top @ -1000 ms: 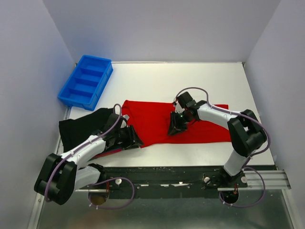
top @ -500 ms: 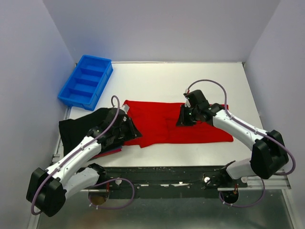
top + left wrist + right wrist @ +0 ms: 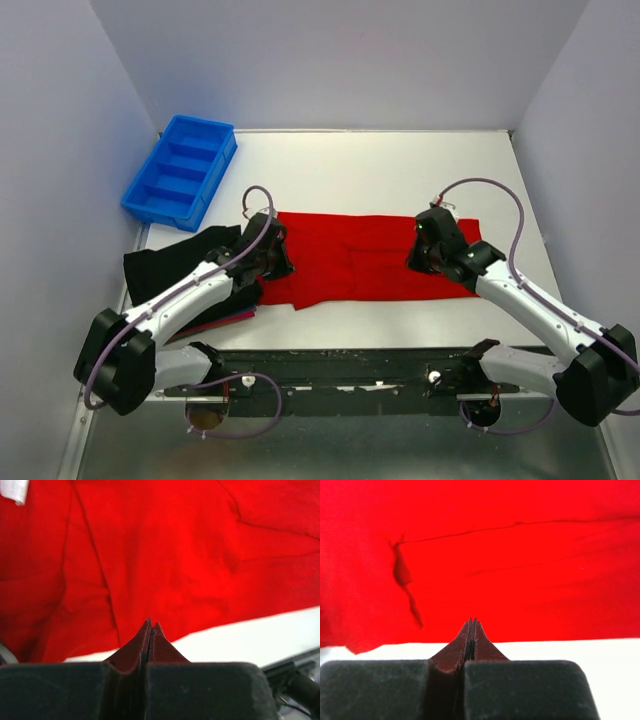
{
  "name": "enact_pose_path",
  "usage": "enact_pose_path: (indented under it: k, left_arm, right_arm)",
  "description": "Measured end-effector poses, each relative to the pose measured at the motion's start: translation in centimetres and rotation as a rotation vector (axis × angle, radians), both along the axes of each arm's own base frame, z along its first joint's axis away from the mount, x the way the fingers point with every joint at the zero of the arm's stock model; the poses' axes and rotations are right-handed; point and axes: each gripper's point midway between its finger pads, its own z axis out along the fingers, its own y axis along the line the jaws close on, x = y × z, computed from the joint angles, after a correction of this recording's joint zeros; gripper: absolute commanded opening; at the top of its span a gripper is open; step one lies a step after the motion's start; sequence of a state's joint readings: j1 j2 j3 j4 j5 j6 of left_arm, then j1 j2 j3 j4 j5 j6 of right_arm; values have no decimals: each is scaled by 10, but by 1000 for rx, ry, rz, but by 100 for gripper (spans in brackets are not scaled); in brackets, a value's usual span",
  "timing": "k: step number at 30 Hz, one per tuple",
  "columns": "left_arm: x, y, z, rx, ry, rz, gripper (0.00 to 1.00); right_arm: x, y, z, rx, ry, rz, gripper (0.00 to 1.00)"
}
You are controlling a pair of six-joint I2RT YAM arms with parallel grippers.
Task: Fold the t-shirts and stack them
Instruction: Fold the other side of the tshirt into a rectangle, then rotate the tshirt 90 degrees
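Both grippers have spread apart and shut since a second ago: the left gripper [image 3: 151, 626] now sits just beside the folded black t-shirt [image 3: 160, 268] at the left end of the red t-shirt [image 3: 345, 262], and the right gripper [image 3: 471, 621] sits toward its right end. Each pair of jaws meets tip to tip in the air above the red shirt, and no trapped cloth can be made out. The red shirt lies spread flat on the table [image 3: 400, 170].

This is a robotics lab test cell, where plain pale wall panels [image 3: 340, 60] box in a white tabletop [image 3: 400, 170] and two cabled white-and-black robot arms [image 3: 520, 300] are bolted to a metal rail [image 3: 560, 375] at its near edge.
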State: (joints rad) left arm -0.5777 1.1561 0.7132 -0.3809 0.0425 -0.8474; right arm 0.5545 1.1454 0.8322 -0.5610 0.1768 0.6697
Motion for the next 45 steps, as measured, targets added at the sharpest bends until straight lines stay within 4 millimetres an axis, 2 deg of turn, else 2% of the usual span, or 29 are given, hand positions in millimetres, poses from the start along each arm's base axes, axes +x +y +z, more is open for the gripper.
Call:
enact_pose_path:
  k: [6, 14, 17, 27, 33, 38, 42, 45]
  left_arm:
    - [26, 3, -23, 107, 25, 54, 0]
    - [67, 1, -44, 215, 45, 123, 0]
    - [80, 1, -49, 231, 49, 145, 0]
    - [112, 7, -78, 268, 101, 205, 0]
    - [145, -6, -76, 259, 86, 218, 0]
    - [174, -19, -75, 276, 80, 198, 0]
    - [211, -36, -73, 287, 56, 169, 0]
    - [242, -53, -72, 281, 33, 139, 0]
  right_arm:
    - [-15, -41, -17, -78, 32, -176, 1]
    - [-30, -91, -76, -153, 242, -403, 1]
    - [-35, -99, -89, -154, 294, -442, 1]
    - [-30, -115, -101, -150, 332, -527, 1]
    - [-27, -108, -105, -106, 336, -546, 1]
    - [-21, -96, -107, -136, 374, -517, 1]
    - [-11, -64, -106, -165, 374, -443, 1]
    - [-19, -22, -106, -153, 366, -354, 1]
